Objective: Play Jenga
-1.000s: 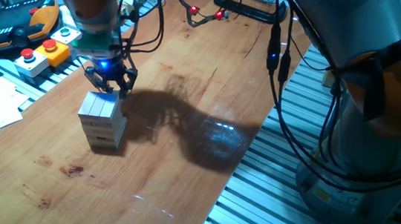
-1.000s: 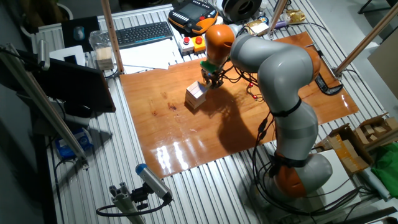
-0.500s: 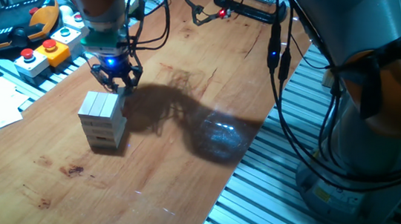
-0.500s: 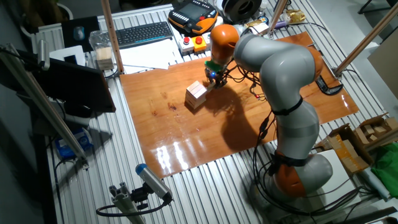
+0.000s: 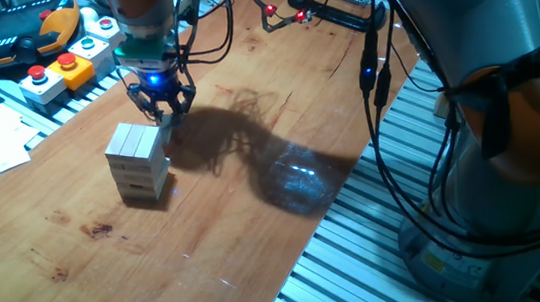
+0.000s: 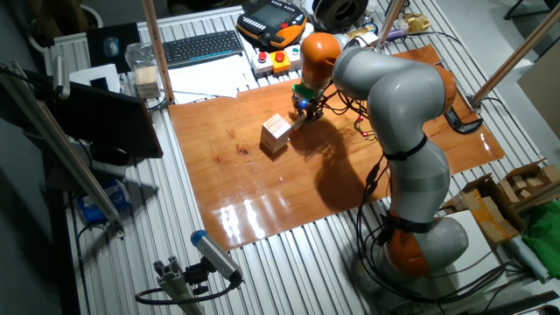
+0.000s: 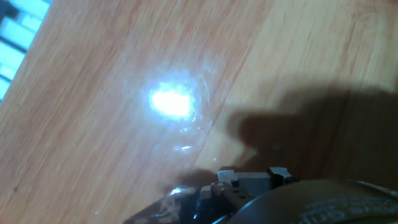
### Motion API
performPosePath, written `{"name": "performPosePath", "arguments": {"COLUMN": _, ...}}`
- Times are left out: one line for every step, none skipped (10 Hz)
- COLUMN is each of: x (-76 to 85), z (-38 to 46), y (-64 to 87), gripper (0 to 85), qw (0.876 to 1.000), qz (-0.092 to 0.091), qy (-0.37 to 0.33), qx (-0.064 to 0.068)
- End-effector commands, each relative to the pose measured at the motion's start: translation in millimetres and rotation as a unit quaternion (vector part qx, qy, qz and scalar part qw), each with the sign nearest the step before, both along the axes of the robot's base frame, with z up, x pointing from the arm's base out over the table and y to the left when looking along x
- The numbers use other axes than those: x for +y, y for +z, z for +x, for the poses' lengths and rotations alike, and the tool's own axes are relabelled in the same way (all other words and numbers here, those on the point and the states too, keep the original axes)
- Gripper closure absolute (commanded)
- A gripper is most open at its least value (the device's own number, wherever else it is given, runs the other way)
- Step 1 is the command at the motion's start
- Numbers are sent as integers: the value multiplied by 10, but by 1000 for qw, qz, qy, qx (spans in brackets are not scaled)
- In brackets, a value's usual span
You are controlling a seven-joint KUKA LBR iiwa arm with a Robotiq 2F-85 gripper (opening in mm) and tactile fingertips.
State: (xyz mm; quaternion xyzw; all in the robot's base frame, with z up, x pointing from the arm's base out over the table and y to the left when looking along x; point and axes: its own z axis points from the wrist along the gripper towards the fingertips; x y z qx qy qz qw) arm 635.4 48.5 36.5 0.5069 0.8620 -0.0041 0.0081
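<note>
The Jenga tower point(image 5: 136, 162) of pale wooden blocks stands upright on the wooden table, a few crossed layers high; it also shows in the other fixed view point(image 6: 276, 134). My gripper point(image 5: 159, 112) hangs just beyond the tower's far upper corner, apart from its top, with the fingers drawn close together. In the other fixed view the gripper point(image 6: 303, 112) is just right of the tower, and a pale sliver lies between them; it is a block. The hand view shows bare wood with a light glare, and a block between the fingers.
Grey boxes with coloured push-buttons point(image 5: 62, 69) and an orange pendant point(image 5: 21, 34) lie at the table's left edge. Cables with red lights point(image 5: 282, 17) lie at the far end. A keyboard point(image 6: 201, 45) and papers point(image 6: 206, 83) lie behind the table.
The gripper has moved away from the tower's top corner toward the table's far side, and its fingers have stayed as far apart as before. The tower has not moved.
</note>
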Motion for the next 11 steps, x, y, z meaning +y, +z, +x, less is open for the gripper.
{"name": "performPosePath", "arguments": {"x": -6, "z": 3, "y": -3, "gripper": 843, "qw": 1000, "qz": 1, "qy": 0, "qx": 0}}
{"name": "performPosePath", "arguments": {"x": -14, "z": 9, "y": -6, "gripper": 837, "qw": 1000, "qz": 1, "qy": 0, "qx": 0}}
{"name": "performPosePath", "arguments": {"x": -21, "z": 15, "y": -11, "gripper": 823, "qw": 1000, "qz": 3, "qy": 0, "qx": -1}}
{"name": "performPosePath", "arguments": {"x": -26, "z": 23, "y": -20, "gripper": 773, "qw": 1000, "qz": 4, "qy": 0, "qx": -1}}
{"name": "performPosePath", "arguments": {"x": -32, "z": 31, "y": -32, "gripper": 710, "qw": 1000, "qz": 4, "qy": -3, "qx": -2}}
{"name": "performPosePath", "arguments": {"x": -35, "z": 36, "y": -42, "gripper": 643, "qw": 1000, "qz": 5, "qy": -3, "qx": -3}}
{"name": "performPosePath", "arguments": {"x": -40, "z": 40, "y": -49, "gripper": 567, "qw": 1000, "qz": 6, "qy": -3, "qx": -3}}
{"name": "performPosePath", "arguments": {"x": -43, "z": 42, "y": -54, "gripper": 483, "qw": 1000, "qz": 7, "qy": -4, "qx": -4}}
{"name": "performPosePath", "arguments": {"x": -45, "z": 42, "y": -55, "gripper": 440, "qw": 1000, "qz": 7, "qy": -4, "qx": -5}}
{"name": "performPosePath", "arguments": {"x": -49, "z": 39, "y": -42, "gripper": 427, "qw": 1000, "qz": 7, "qy": -4, "qx": -5}}
{"name": "performPosePath", "arguments": {"x": -57, "z": 35, "y": -20, "gripper": 400, "qw": 1000, "qz": 7, "qy": -3, "qx": -5}}
